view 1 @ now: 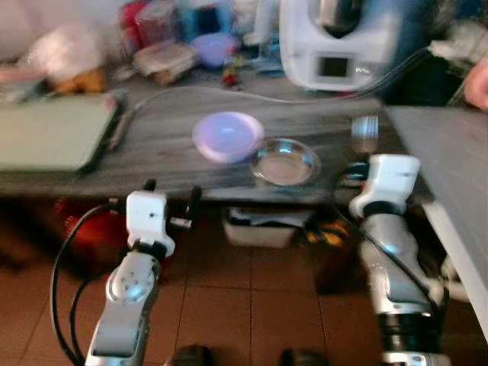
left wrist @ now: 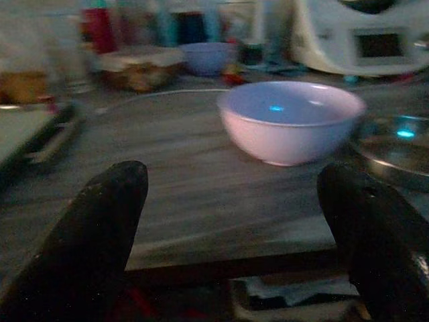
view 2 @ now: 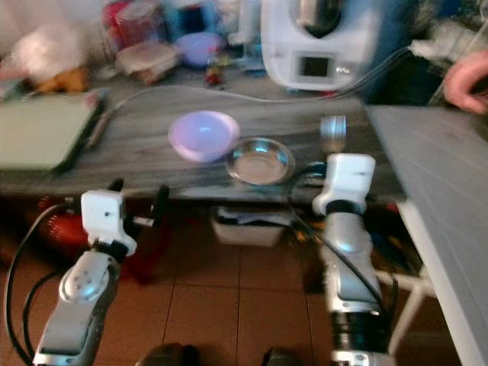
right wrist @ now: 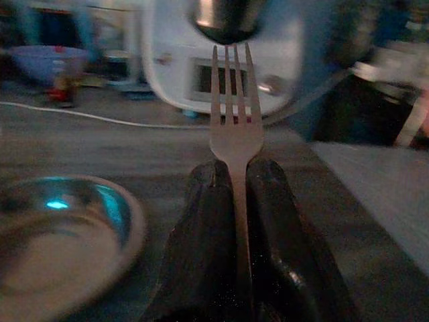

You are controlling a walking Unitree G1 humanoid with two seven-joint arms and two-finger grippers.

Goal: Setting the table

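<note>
Tightly pinched in right claw (right wrist: pixel 231 181): fork (right wrist: pixel 234 124).

- Head views were motion-blurred; clutter (view 1: pixel 164 46) at table's far edge unidentifiable.
- Fork (right wrist: pixel 236 144) handle was hidden between right gripper (right wrist: pixel 231 194) fingers.
- White appliance (view 1: pixel 339 38) and a person's hand (view 1: pixel 477 82) were cut off by frame edges.
</note>
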